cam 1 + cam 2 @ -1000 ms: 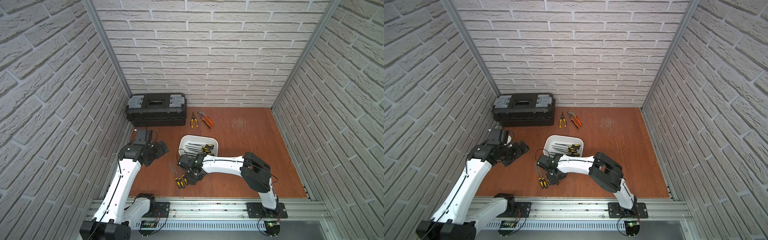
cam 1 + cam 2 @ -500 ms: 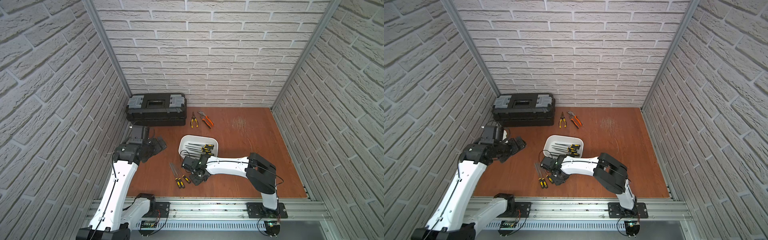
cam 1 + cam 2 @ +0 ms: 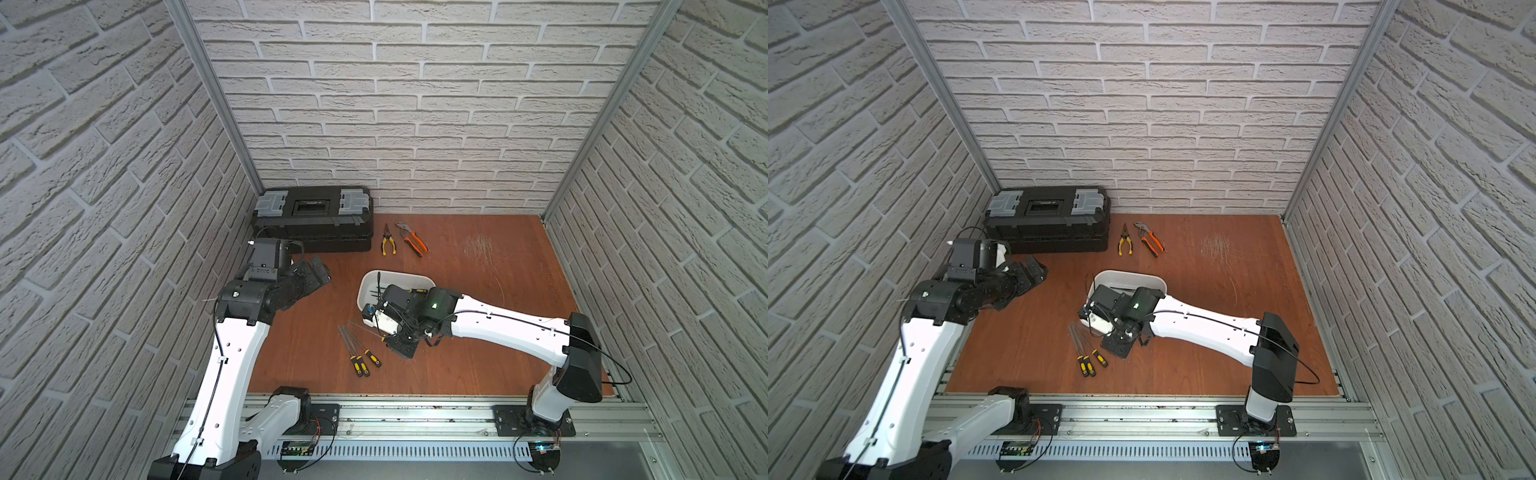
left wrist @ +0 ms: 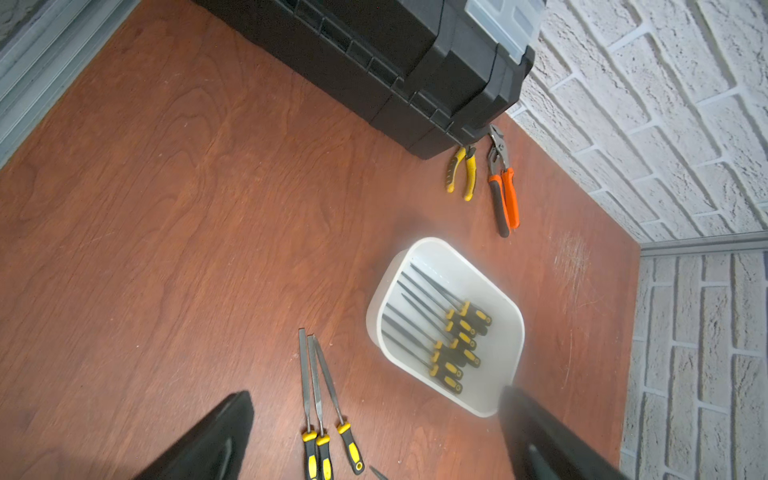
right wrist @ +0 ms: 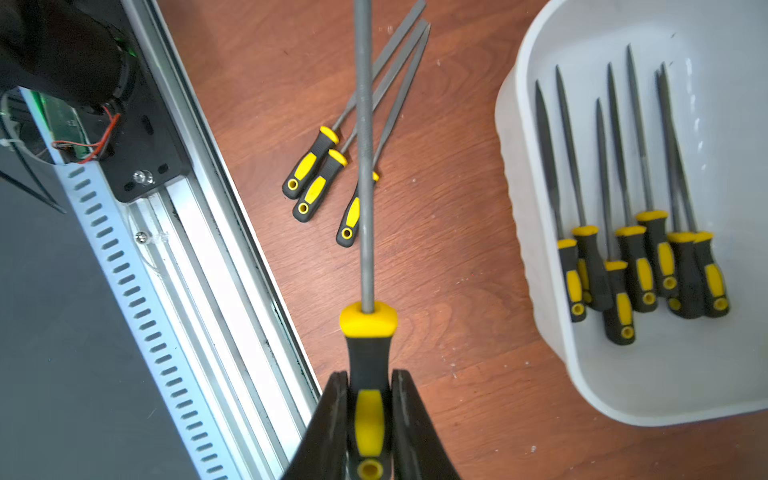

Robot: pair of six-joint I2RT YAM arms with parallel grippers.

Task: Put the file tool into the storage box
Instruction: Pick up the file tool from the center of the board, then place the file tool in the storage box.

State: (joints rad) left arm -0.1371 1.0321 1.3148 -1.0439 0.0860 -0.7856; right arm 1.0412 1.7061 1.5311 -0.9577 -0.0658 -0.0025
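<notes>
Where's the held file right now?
Right wrist view: the file is clamped by its handle in the right gripper, its shaft passing over three loose files, beside the tub.

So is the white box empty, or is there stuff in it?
Not empty. The storage box holds several yellow-and-black files lying flat on its bottom, as both wrist views show.

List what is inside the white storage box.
Seven black-and-yellow-handled files lie side by side in the storage box, seen from the wrists. In both top views the right arm covers most of them.
</notes>
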